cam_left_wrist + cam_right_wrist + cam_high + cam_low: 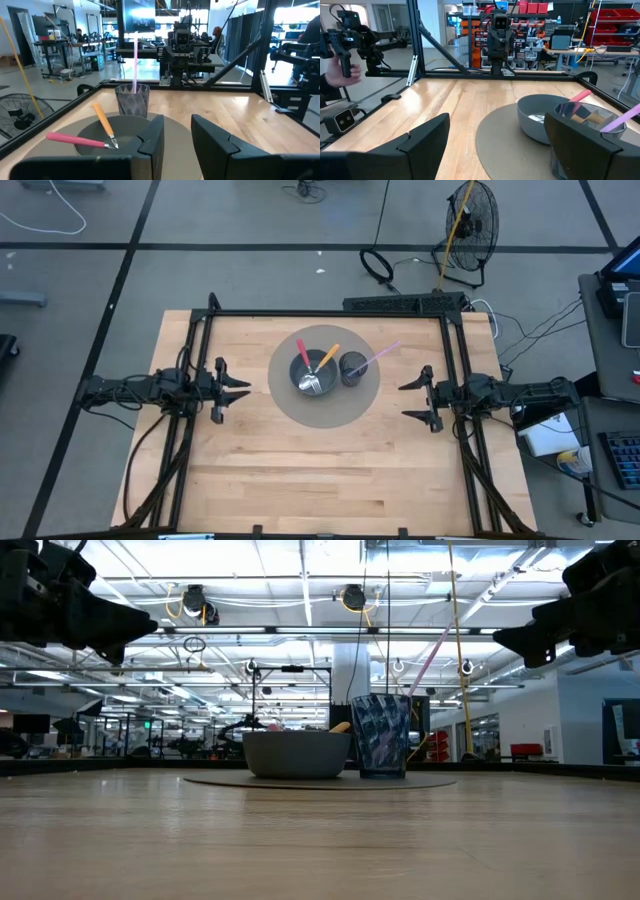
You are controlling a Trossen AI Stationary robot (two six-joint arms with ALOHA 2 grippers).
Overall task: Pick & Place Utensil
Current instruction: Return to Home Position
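Note:
A round grey mat (322, 408) lies mid-table. On it stands a grey bowl (313, 372) (297, 753) holding a pink-handled utensil (75, 140), an orange-handled one (104, 120) and a fork head (311, 384). Next to the bowl a dark ribbed cup (353, 367) (381, 735) (133, 99) holds a lilac straw (385, 352) (620, 120), which leans on the rim. My left gripper (232, 390) (177, 135) hovers part open, left of the mat. My right gripper (415, 400) (495, 145) hovers open, right of the mat. Both are raised above the table.
A black frame (330, 313) runs along the table's far edge and down both sides by the arms. Bare wood (320, 470) spreads on the near side of the mat. A person's hand (340, 75) holding a device shows beyond the table in the right wrist view.

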